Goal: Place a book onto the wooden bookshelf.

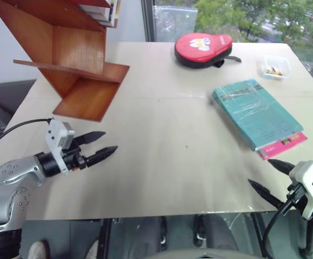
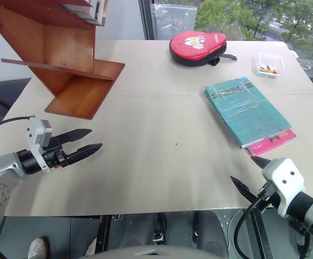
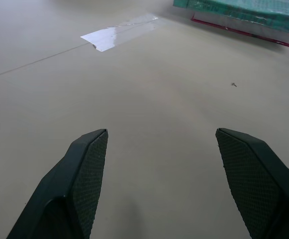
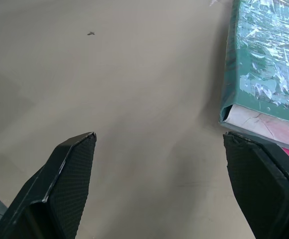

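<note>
Both grippers hover with jaws spread and empty in the head views, the left gripper [image 1: 100, 146] over the near left of the table [image 1: 161, 162] and the right gripper [image 1: 272, 178] at its near right edge, while the wooden bookshelf [image 1: 75, 59], reddish-brown slanted boards, is cut off at the top. Left wrist view catches just an edge of the book [image 3: 243, 9]. Right wrist view shows its glossy teal wrap and near corner beside one fingertip [image 4: 258, 174], lying on a pink book [image 1: 285, 143].
</note>
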